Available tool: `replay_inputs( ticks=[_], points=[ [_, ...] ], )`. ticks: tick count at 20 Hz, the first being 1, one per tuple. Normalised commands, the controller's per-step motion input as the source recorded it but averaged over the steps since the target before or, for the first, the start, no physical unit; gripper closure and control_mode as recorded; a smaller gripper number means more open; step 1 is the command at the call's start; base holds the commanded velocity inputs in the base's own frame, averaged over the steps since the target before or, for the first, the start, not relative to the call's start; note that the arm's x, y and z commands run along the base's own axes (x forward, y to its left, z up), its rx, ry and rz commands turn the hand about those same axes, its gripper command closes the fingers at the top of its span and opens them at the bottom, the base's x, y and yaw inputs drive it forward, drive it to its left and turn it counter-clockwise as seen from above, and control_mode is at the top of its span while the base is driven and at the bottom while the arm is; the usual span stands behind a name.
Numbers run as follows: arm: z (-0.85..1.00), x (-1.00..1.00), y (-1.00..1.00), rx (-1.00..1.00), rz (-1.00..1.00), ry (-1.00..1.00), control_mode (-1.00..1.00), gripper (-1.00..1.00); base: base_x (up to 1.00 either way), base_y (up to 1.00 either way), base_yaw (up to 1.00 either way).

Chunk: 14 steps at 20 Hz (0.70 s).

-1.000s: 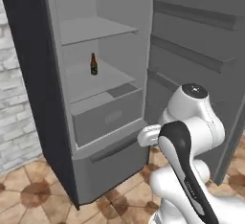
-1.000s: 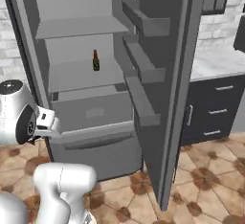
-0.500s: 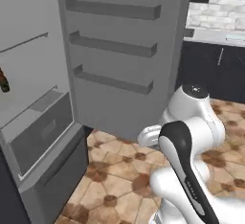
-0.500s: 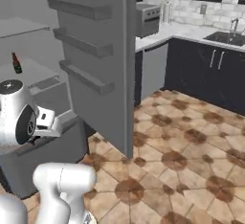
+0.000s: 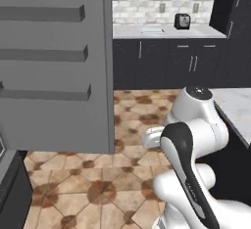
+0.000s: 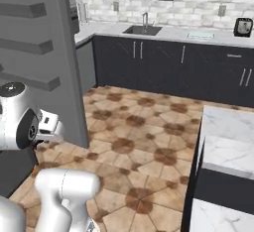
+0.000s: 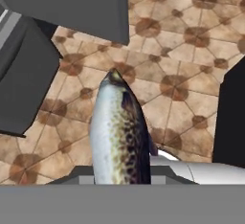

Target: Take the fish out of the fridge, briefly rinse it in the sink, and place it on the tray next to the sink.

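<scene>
Silvery speckled fish [image 7: 117, 134] is seen in the hand view, long axis pointing away; clamped fingers cannot be confirmed. Sink [image 6: 142, 29] is shown in the right base view.

White arm [image 5: 188, 159] folded, elbow raised

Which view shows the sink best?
Right base view: the sink sits in the white counter, basin and tap facing the camera beyond the open floor. In the left base view, nothing on the far counter can be told as a sink.
</scene>
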Motion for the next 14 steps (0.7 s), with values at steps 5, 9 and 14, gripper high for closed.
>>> replay_inputs(
  ticks=[5,9,14],
  points=[
    [0.0,0.0,0.0,0.0,0.0,0.0,1.0,1.0,0.04,-0.25,-0.19],
    [0.0,0.0,0.0,0.0,0.0,0.0,1.0,1.0,0.0,-0.62,-0.22],
    [0.0,0.0,0.0,0.0,0.0,0.0,1.0,1.0,0.44,-0.67,-0.15]
  ],
)
